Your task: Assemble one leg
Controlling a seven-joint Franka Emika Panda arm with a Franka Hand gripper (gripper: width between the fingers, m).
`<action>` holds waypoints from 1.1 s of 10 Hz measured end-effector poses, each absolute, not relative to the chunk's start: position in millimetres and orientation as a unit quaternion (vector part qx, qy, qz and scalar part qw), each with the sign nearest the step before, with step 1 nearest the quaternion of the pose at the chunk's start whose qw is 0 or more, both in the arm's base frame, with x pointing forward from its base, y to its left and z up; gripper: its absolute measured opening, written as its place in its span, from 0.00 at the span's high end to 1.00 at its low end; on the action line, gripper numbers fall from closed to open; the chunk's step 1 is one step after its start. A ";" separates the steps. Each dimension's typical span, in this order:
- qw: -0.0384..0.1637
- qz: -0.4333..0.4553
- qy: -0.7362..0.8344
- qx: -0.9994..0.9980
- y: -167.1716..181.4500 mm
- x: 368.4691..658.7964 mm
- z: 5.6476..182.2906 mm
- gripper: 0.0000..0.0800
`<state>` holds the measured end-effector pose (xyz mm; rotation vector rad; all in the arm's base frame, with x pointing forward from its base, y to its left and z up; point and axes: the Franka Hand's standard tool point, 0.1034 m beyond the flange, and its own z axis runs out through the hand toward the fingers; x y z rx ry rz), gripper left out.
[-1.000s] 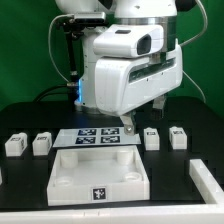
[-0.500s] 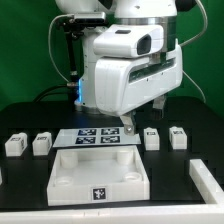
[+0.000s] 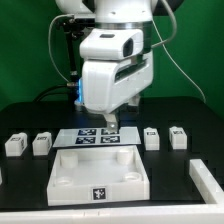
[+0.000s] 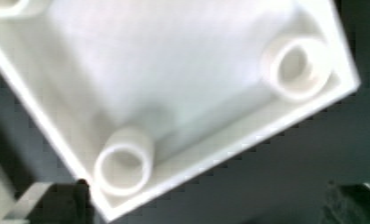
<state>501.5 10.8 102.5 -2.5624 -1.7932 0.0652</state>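
Observation:
Four small white legs with black-and-white markers stand on the black table: two at the exterior view's left [image 3: 14, 144] [image 3: 42, 143] and two at its right [image 3: 151, 137] [image 3: 178, 136]. The large white square panel [image 3: 60, 178] lies in front. My gripper [image 3: 112, 126] hangs over the panel's right edge, away from every leg. In the wrist view the panel [image 4: 164, 80] fills the frame with three round corner sockets [image 4: 303, 68] [image 4: 123, 165]. The gripper [image 4: 208, 205] is open and empty, with its dark fingertips [image 4: 57, 196] wide apart. No leg shows in the wrist view.
The marker board [image 3: 97, 137] lies flat behind the panel. Another white part [image 3: 206, 180] shows at the exterior view's lower right edge. The arm's bulky white body [image 3: 110, 75] stands over the back middle of the table.
The arm has swung toward the exterior view's left. The gripper moved from near the right-hand legs to above the panel's right edge. The parts have not moved.

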 end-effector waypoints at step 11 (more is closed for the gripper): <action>0.049 0.031 -0.711 -0.700 -21.3 444.8 14.1 0.35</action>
